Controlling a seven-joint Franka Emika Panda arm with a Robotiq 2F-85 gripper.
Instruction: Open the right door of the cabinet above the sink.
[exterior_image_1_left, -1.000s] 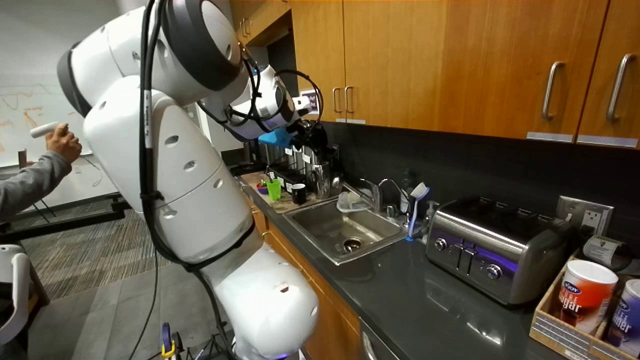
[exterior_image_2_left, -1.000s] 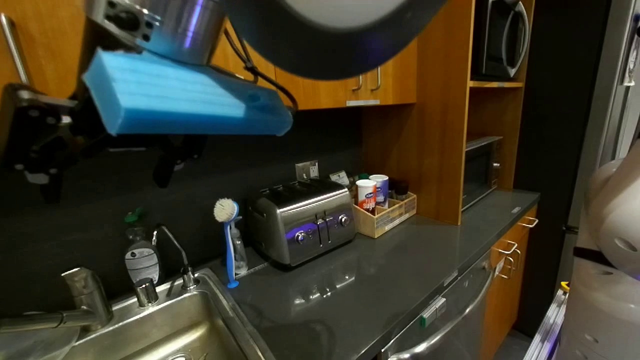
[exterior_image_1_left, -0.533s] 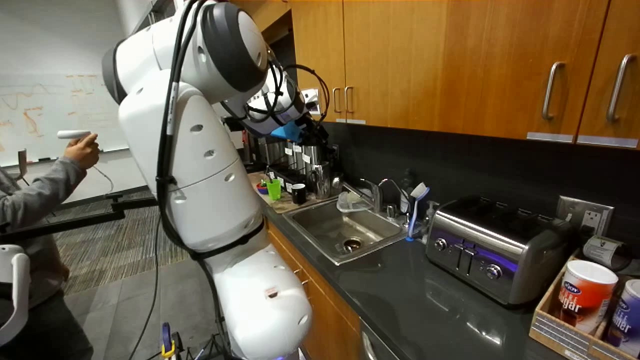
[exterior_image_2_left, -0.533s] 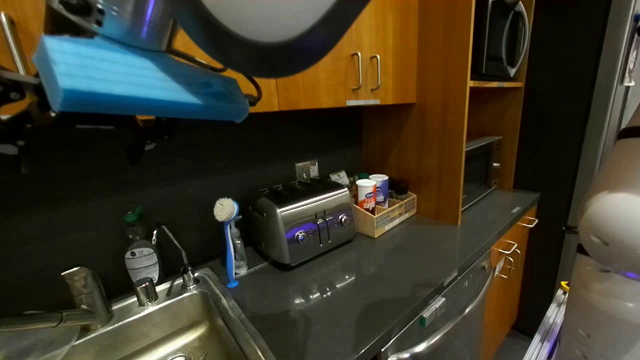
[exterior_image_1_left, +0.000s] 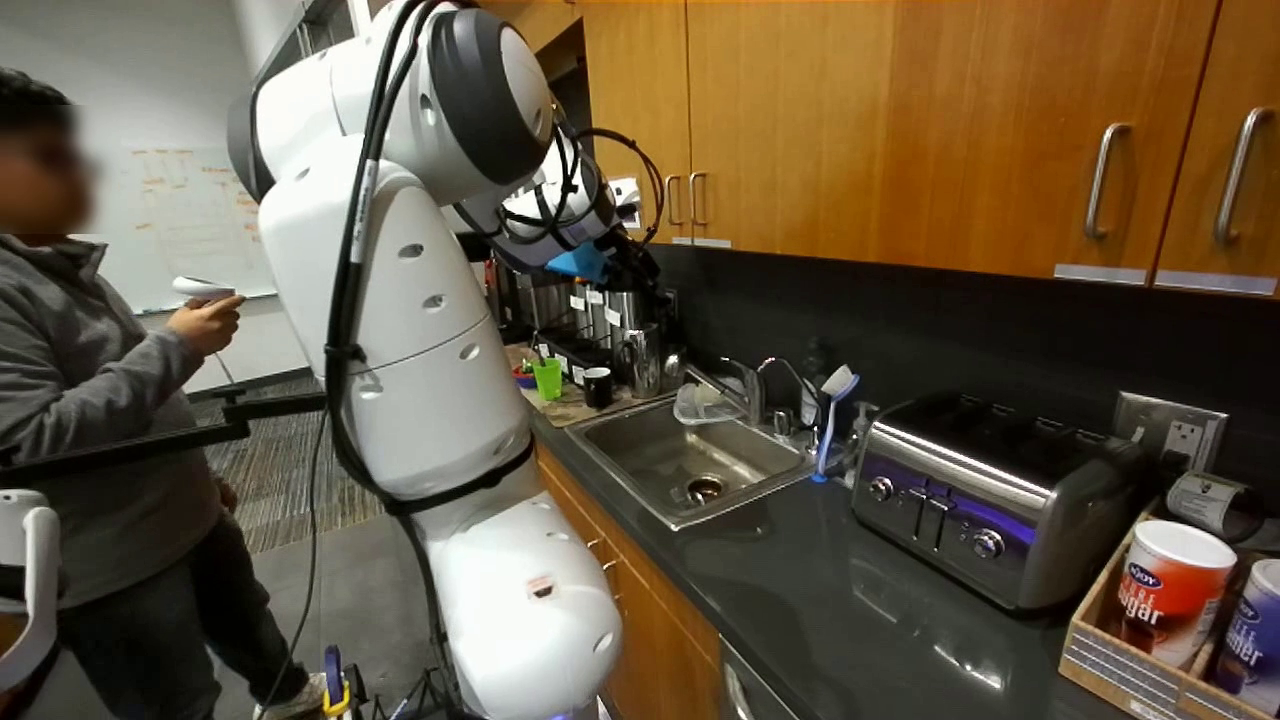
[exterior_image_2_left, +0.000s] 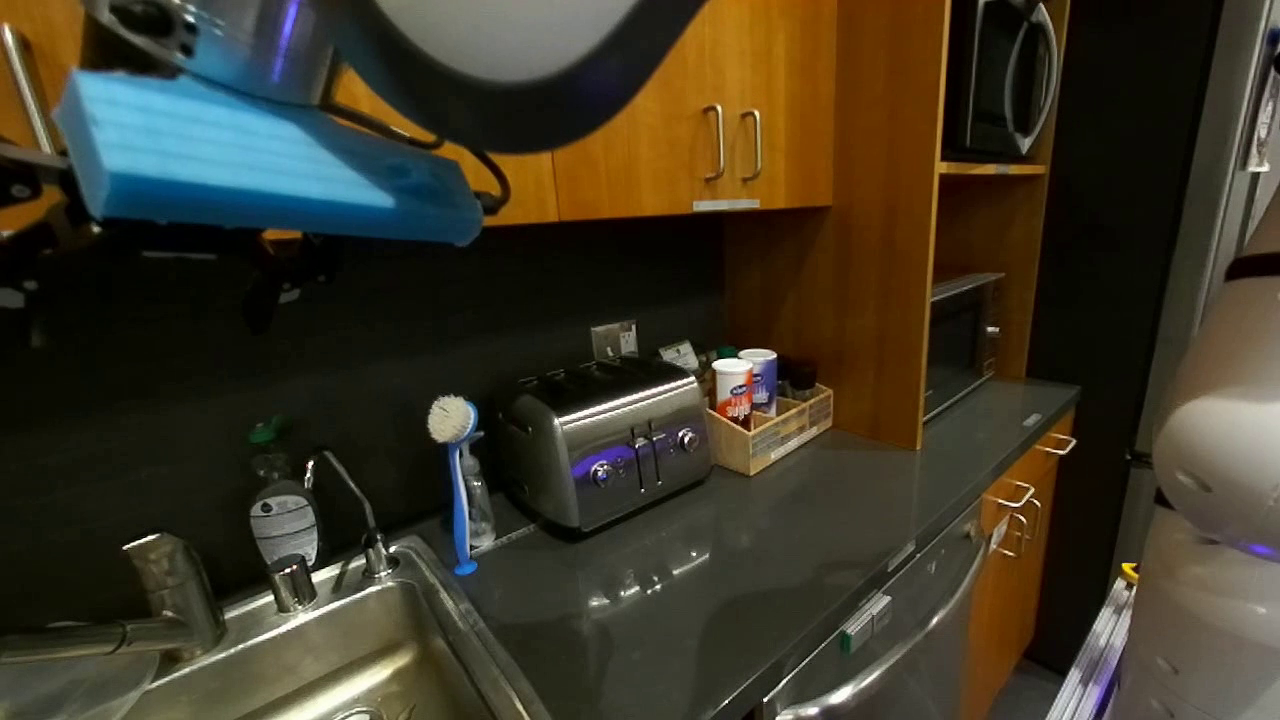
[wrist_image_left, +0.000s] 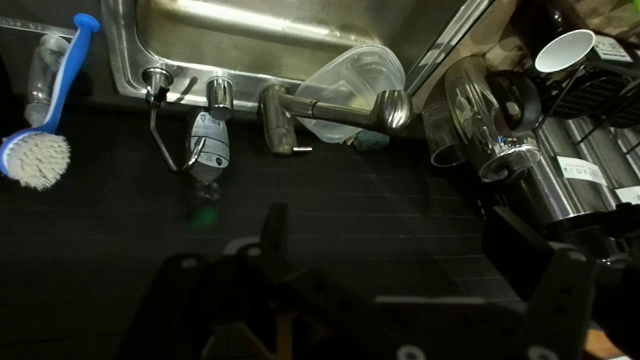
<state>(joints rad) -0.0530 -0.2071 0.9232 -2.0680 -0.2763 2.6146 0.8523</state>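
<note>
Arm (exterior_image_1_left: 420, 330): swung rightward in an exterior view over the last second, now slowing.
Gripper (wrist_image_left: 387, 230): jaws spread wide, nothing between them; slightly closer to the cabinet (exterior_image_1_left: 640, 110).
Right door (exterior_image_1_left: 790, 130): shut, upper middle of that exterior view.
Silver handle (exterior_image_1_left: 698, 198): ungrasped, up and right of the gripper there.
Opening: not begun; likely approach, a rise to the handle next.

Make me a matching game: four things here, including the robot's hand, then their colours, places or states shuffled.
Things
1. sink
2. robot's hand
3. sugar container
4. right door above the sink

Clues
A. closed
B. red and white
C. open
D. set in the dark countertop

Pairs: 1-D; 2-C; 3-B; 4-A
</note>
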